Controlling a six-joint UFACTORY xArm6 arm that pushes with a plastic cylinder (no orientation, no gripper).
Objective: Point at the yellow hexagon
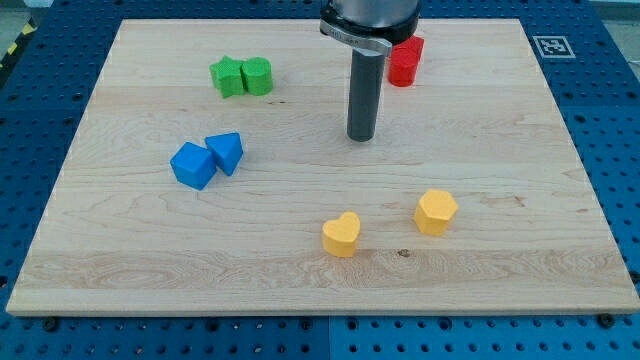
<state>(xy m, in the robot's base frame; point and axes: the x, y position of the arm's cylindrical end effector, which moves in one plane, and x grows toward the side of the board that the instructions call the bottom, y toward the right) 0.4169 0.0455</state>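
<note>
The yellow hexagon (436, 211) lies on the wooden board (500, 140) at the view's lower right of centre. A yellow heart (341, 234) lies to its left, a little lower. My tip (361, 137) rests on the board near the middle, up and to the left of the yellow hexagon, well apart from it. The rod rises from the tip to the arm's mount at the view's top.
A red block (405, 60) sits at the view's top, partly behind the arm's mount. Two green blocks (242, 76) touch each other at the upper left. A blue cube (193, 165) and a blue triangular block (226, 152) touch at the left.
</note>
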